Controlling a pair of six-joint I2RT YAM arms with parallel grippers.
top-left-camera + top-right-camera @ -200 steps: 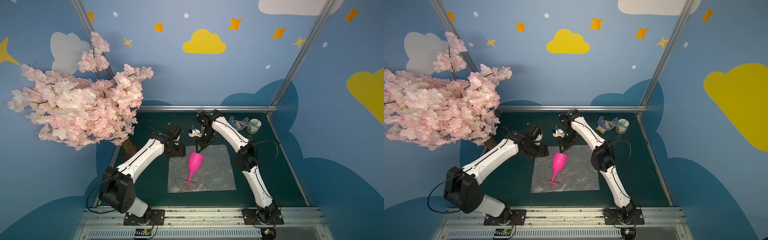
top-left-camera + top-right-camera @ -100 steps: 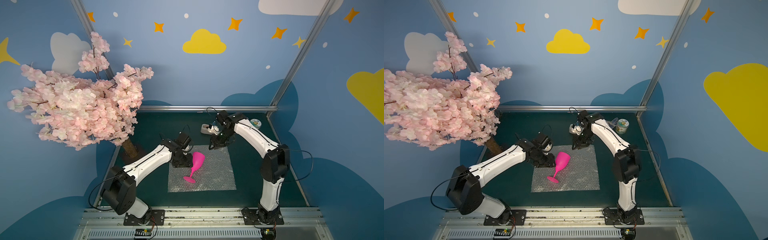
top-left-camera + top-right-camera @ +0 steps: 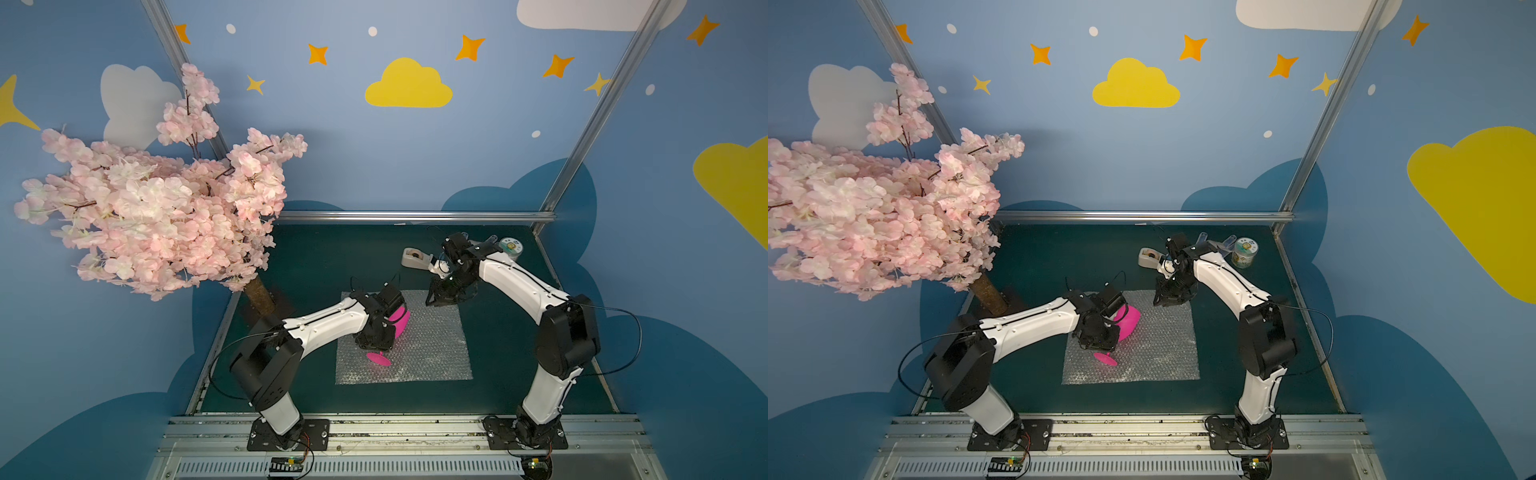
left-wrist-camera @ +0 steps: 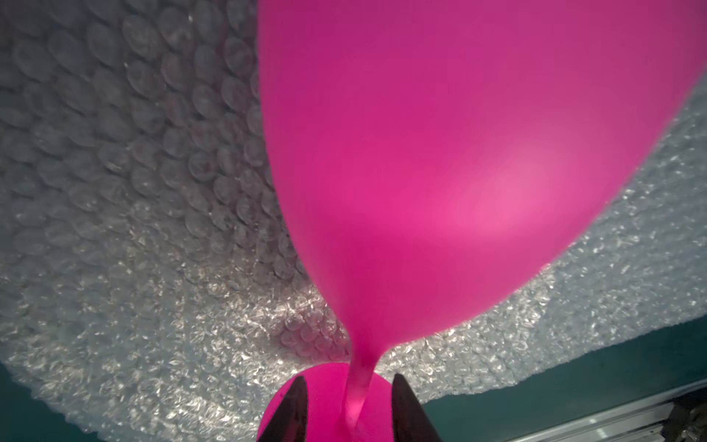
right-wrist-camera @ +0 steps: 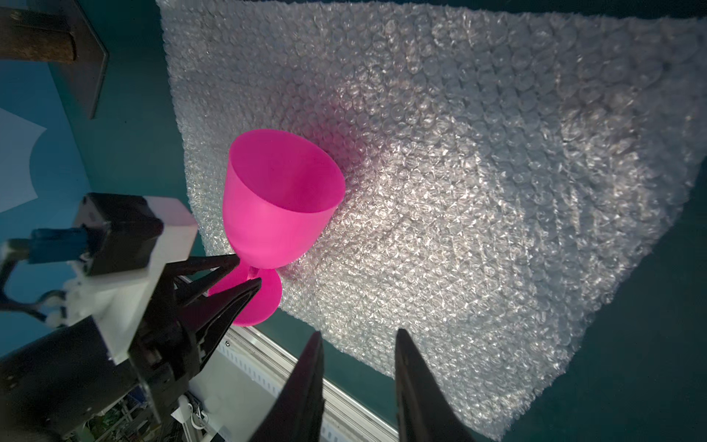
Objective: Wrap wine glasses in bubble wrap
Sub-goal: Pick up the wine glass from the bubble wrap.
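Blue walls painted with clouds and stars enclose a dark green desk (image 3: 311, 257), with a pink blossom tree (image 3: 158, 216) at its 10 o'clock. The left arm reaches low from 7 o'clock. Its pincer (image 4: 348, 382) is partly open astride the stem of the pink goblet (image 3: 401, 320), which tilts toward 1 o'clock, foot on the central bubble wrap (image 3: 428, 345). The right arm arches from 5 o'clock, elbow high. Its pincer (image 5: 357, 333), partly open and empty, points down over the wrap's 1 o'clock corner.
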